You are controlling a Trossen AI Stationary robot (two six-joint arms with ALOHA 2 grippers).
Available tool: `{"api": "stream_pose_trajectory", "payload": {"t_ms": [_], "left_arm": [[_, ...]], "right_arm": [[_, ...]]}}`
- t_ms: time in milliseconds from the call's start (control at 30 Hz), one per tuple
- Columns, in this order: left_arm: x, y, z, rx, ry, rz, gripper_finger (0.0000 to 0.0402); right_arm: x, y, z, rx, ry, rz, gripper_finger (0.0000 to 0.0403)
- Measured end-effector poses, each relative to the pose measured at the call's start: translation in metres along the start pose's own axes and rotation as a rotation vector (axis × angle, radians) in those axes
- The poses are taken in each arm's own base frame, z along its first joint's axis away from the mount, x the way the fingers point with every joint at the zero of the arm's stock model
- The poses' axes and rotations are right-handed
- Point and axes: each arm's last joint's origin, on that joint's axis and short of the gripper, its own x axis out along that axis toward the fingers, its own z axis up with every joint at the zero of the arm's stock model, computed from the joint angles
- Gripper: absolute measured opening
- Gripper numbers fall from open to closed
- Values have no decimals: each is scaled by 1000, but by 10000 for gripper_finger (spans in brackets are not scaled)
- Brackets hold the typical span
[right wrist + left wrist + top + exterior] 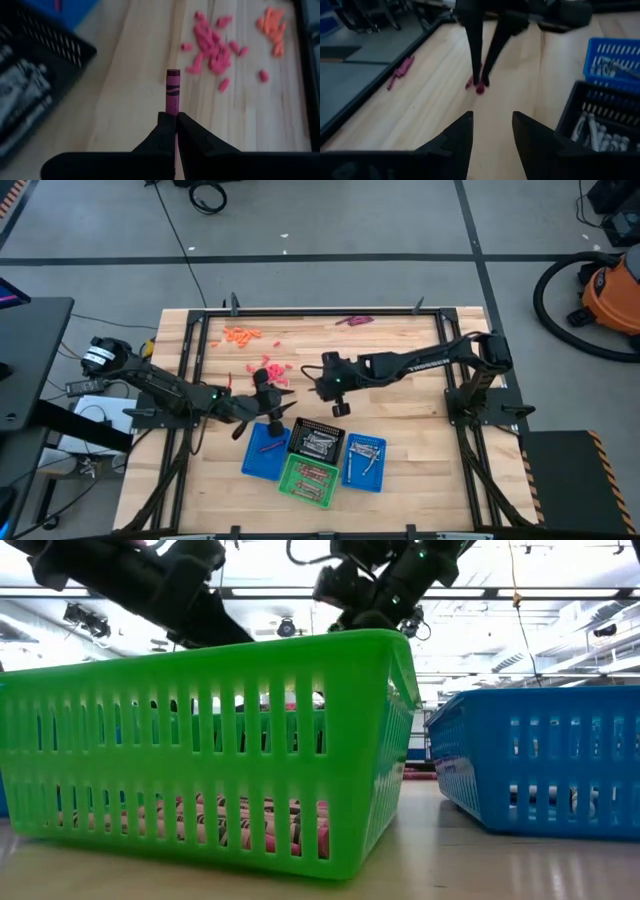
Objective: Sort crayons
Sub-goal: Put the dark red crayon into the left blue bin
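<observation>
My right gripper (175, 117) is shut on a dark maroon crayon (172, 90) over the middle of the table (420, 410). It also shows in the left wrist view, where the right gripper (481, 80) points down. My left gripper (492, 130) hangs open and empty just left of the black basket (317, 442), facing the right gripper. Loose pink crayons (212, 47) and orange crayons (241, 335) lie on the wood toward the far left. A small pile of maroon crayons (355, 320) lies at the far edge. My right gripper pinches the maroon crayon around its middle between its two fingertips. The crayon lies across the fingertips and sticks out on both sides of them. The fingers slant down from the table's right side. The crayon's free tip (480, 90) points at the bare wood.
Four baskets stand grouped near the front: a blue one (265, 452) with a maroon crayon, the black one with silvery crayons, a green one (308, 478) with reddish crayons, and another blue one (365, 462). A dark frame rims the table (300, 310).
</observation>
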Motion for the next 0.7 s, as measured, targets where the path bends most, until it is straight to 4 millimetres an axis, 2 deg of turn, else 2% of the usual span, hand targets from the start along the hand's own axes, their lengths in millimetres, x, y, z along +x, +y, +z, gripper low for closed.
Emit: {"api": "stream_pose_trajectory", "payload": {"t_ms": [700], "left_arm": [[0, 0, 12, 92, -110, 1, 149]], "right_arm": [[-6, 17, 25, -29, -193, -22, 16]]}}
